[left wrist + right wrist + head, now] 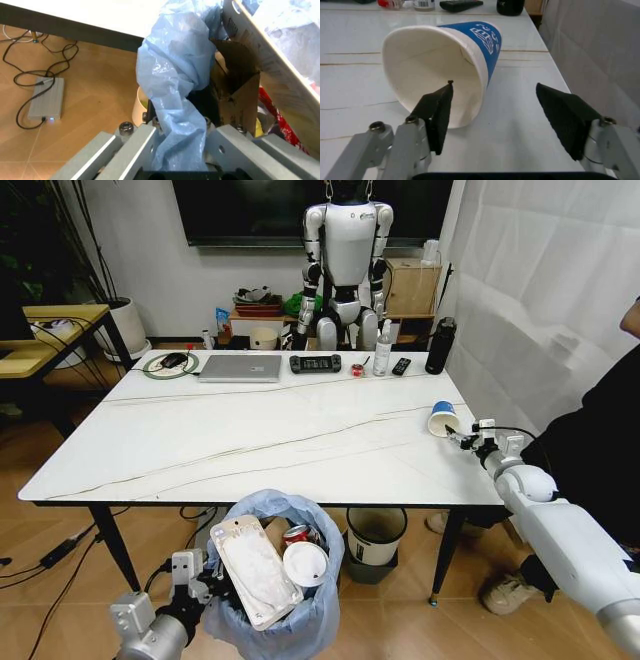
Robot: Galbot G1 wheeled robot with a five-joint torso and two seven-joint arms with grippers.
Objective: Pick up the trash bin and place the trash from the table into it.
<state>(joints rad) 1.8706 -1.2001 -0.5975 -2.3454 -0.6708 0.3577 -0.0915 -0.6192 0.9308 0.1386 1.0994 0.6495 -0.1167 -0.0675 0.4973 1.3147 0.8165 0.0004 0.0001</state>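
The trash bin (318, 605), lined with a light-blue bag, hangs below the table's (250, 440) near edge. My left gripper (203, 572) is shut on its rim; in the left wrist view the bag (175, 93) is pinched in that gripper (182, 144). Inside lie a flat white pouch (252, 570), a white lid (304, 563), a red can (297, 533) and brown cardboard (235, 90). A blue paper cup (443, 418) lies on its side near the table's right edge. My right gripper (466, 439) is open at its mouth (494, 88), one finger (437, 108) inside the cup (445, 56), the other beside it.
A laptop (240, 367), a controller (315, 363), remotes, a spray bottle and a black bottle (440, 345) line the table's far edge. A white-and-grey bin (375, 535) stands under the table. A person (600, 440) sits at the right. Cables and a power brick (46, 98) lie on the floor.
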